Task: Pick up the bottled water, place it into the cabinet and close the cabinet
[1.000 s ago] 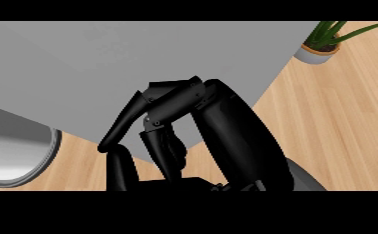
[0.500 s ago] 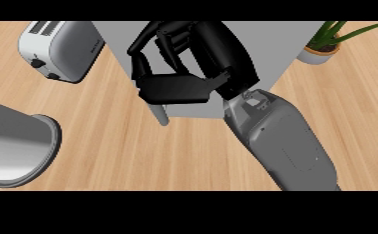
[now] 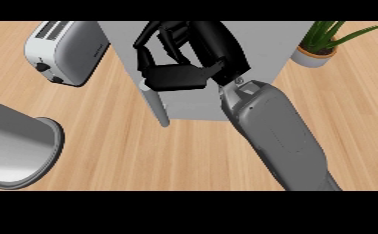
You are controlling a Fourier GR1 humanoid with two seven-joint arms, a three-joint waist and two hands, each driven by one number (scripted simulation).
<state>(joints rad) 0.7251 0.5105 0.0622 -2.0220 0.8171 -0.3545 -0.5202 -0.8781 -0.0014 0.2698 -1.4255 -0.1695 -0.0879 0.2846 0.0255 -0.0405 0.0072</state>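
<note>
Head view: one grey forearm (image 3: 273, 133) comes in from the lower right and ends in one black hand, the right hand (image 3: 181, 75), which lies over the left part of one grey cabinet (image 3: 269, 53) at the top middle. How far the hand is open, and whether it has hold of anything, cannot be told. One pale rod (image 3: 157, 107) runs along the cabinet's left edge, its upper end under the hand; whether it is the bottle or a handle cannot be told, and no bottle shows plainly elsewhere. On the wooden worktop (image 3: 148, 153) stand one toaster (image 3: 63, 48) at upper left, one potted plant (image 3: 317, 53) at upper right, and one round grey vessel (image 3: 26, 153) cut by the left edge.
</note>
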